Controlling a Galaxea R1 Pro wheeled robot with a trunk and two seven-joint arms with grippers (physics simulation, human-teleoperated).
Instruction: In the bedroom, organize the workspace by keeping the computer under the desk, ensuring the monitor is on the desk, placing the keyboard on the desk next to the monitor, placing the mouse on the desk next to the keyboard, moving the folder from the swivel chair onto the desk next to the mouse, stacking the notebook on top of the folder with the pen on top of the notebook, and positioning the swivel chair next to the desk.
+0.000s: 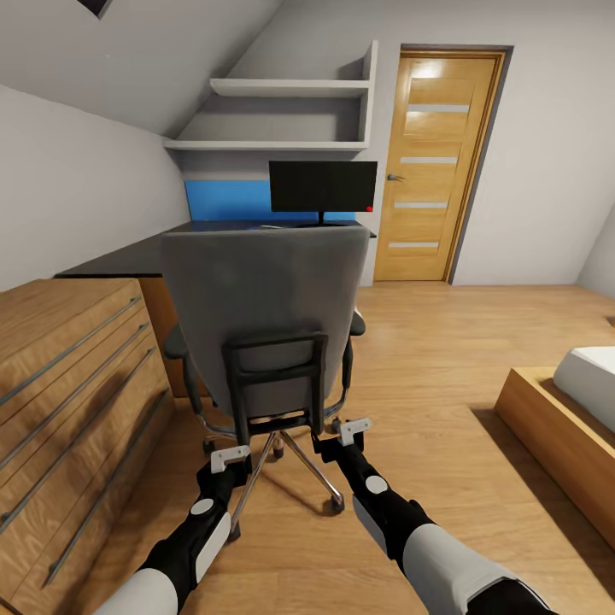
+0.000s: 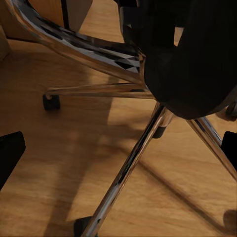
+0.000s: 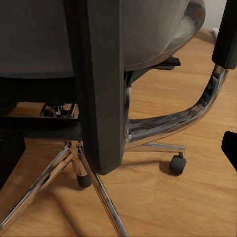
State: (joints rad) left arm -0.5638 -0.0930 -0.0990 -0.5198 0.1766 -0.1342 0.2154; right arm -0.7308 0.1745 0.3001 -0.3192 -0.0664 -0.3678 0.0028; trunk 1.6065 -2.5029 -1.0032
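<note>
While both grippers, left point(image 1: 229, 459) and right point(image 1: 354, 430), are hovering open-jawed behind the swivel chair point(image 1: 260, 316), pushing evenly should be steering it deskward point(image 1: 111, 260).

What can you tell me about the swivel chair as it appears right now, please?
The swivel chair stands upright on the wooden floor, its grey upholstered back toward the camera and hiding the seat. A black frame bar runs down the backrest, black armrests flank it, and curved chrome supports lead to a chrome star base on dark casters. It faces the black desk. Both grippers sit low behind its base; contact cannot be told.
</note>
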